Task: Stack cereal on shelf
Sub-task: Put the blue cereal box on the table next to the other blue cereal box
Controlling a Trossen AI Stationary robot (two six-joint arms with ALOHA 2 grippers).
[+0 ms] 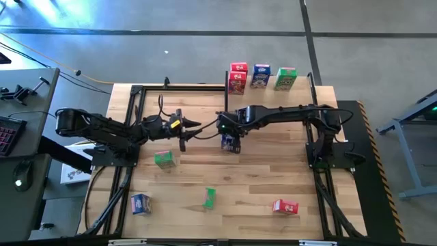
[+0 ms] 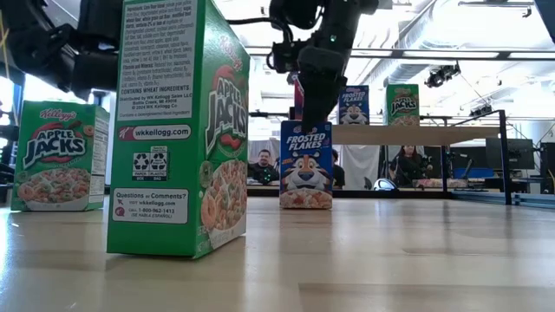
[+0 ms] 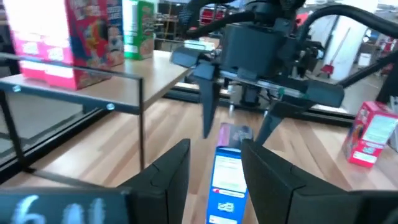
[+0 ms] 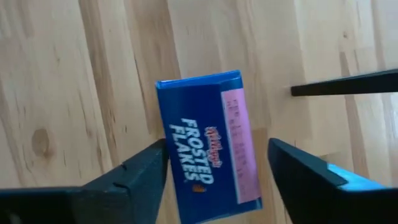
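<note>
On the table (image 1: 205, 164), the shelf (image 1: 273, 92) at the far edge carries 4 cereal boxes, while the right gripper (image 4: 214, 165) hangs open over an upright blue box (image 1: 230, 141) mid-table — the left gripper (image 3: 214, 171), fingers parted, empty, faces it.

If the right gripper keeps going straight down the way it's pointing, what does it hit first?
Most likely the blue Frosted Flakes box standing upright on the table. The right gripper points down with its open fingers on either side of the box top, so the box would slide between them before anything else is reached.
</note>
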